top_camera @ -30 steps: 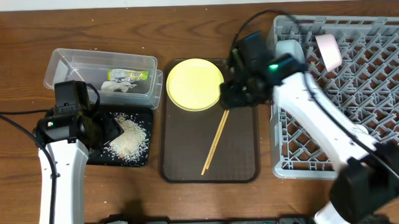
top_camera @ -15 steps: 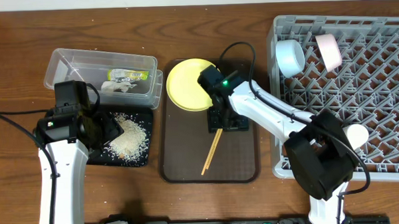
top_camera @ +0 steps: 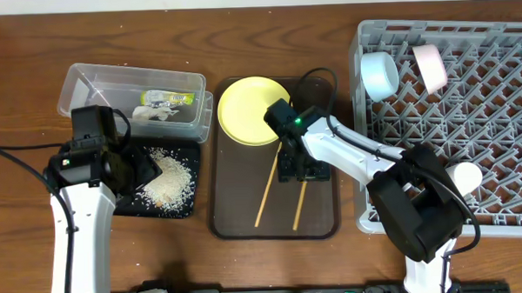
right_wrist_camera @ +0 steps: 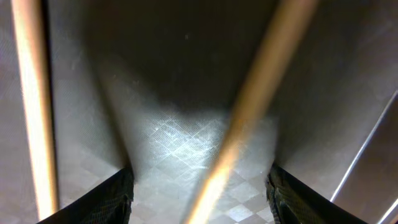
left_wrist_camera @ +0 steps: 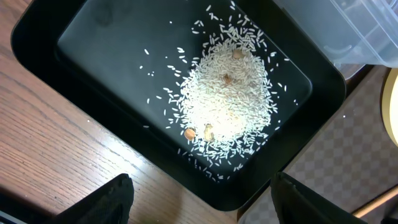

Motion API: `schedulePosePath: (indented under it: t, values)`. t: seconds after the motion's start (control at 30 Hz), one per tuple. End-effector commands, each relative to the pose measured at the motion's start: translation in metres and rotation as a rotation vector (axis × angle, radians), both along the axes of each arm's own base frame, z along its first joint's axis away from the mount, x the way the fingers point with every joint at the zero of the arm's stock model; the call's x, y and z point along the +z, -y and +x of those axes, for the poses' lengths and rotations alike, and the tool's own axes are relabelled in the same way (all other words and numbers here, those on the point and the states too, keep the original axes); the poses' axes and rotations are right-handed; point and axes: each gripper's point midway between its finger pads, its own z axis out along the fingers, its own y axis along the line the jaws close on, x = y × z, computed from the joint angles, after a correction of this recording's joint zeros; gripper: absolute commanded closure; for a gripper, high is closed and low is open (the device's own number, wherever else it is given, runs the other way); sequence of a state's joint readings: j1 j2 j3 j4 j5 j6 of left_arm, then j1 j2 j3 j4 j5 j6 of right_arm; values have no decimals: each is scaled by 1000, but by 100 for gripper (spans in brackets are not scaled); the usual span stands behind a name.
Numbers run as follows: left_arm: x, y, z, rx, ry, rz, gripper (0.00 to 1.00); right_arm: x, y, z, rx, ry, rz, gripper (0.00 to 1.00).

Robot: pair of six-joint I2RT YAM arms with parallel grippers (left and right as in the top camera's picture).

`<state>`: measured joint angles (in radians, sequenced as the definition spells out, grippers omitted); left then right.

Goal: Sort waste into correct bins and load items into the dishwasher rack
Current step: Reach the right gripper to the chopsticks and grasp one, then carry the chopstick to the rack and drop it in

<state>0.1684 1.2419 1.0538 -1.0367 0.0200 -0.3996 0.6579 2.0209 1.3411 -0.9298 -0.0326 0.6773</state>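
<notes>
Chopsticks (top_camera: 264, 194) lie splayed under the down-pointed right fingers (right_wrist_camera: 109, 202), seemingly apart astride one.

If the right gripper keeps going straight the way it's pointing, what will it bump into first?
Most likely the chopstick between the right gripper's open fingers, then the brown tray just under it. The stick looks blurred, so how close it is is unclear.

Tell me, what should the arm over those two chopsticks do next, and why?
Probably close the right gripper. Its jaws stand open, low over the brown tray, and one chopstick runs between its fingers, so closing should catch it. The other chopstick lies apart to one side and would likely need a second grab.
</notes>
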Motion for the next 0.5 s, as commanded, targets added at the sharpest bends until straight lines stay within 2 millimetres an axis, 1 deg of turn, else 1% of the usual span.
schedulePosePath:
  t: [0.0, 0.07, 0.13, 0.2, 0.27, 0.37, 0.4, 0.47]
  values:
    - [-1, -2, -2, 12, -4, 3, 26, -11, 8, -6, -5, -7, -52, 34]
    - [-1, -2, -2, 12, -4, 3, 26, -11, 9, -7, -7, -11, -55, 41]
    - [-1, -2, -2, 12, -4, 3, 26, -10, 10, -7, -9, -14, -57, 60]
    - [-1, -2, -2, 12, -4, 3, 26, -10, 10, -7, -12, -17, -53, 73]
    - [-1, -2, -2, 12, -4, 3, 26, -10, 9, -8, -13, -21, -48, 83]
    - [-1, -2, -2, 12, -4, 3, 26, -9, 11, -7, -16, -20, -47, 97]
    - [-1, -2, -2, 12, -4, 3, 26, -6, 12, -5, -22, -19, -47, 99]
    - [-1, -2, -2, 12, -4, 3, 26, 2, 15, 0, -28, -8, -37, 99]
